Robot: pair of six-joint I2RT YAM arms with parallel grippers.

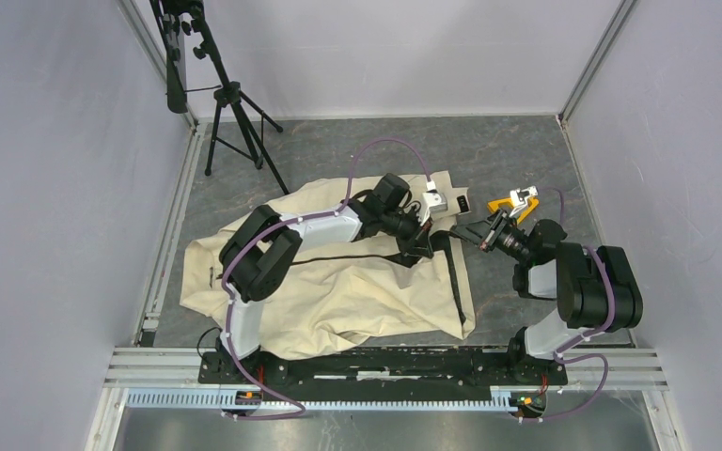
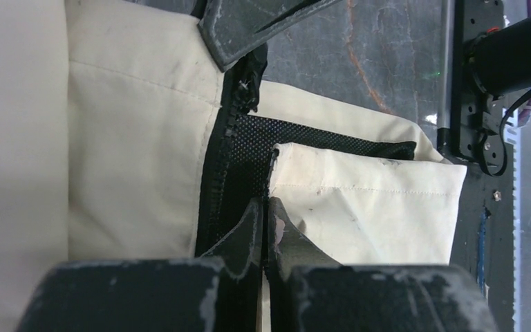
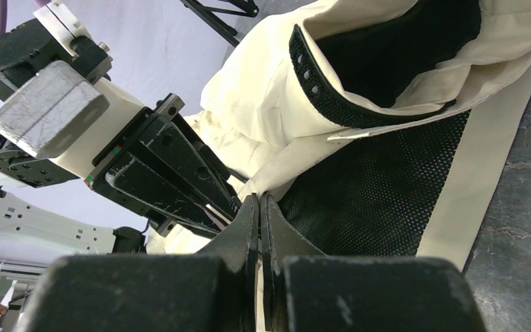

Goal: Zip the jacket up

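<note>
Low in the top view, the jacket (image 1: pixel 338 296) lies spread and wrinkled on the table (image 1: pixel 508 155), from the frame's left to its centre. Its dark zipper (image 1: pixel 457 291) runs across the jacket's middle, long axis nearly left to right of the frame, up to where the two arms meet. There the left pincer (image 2: pixel 264 207) is clamped tight on the cream front edge just beside the zipper teeth, with black mesh lining (image 2: pixel 297 135) above it in its own view. The right pincer (image 3: pixel 258 202), reaching from the frame's right, is likewise closed on a fold of jacket edge, its tips almost touching the left's. The track stretches from both toward the frame's left. I judge the coming pull must follow that line, and the left arm stands nearer it.
</note>
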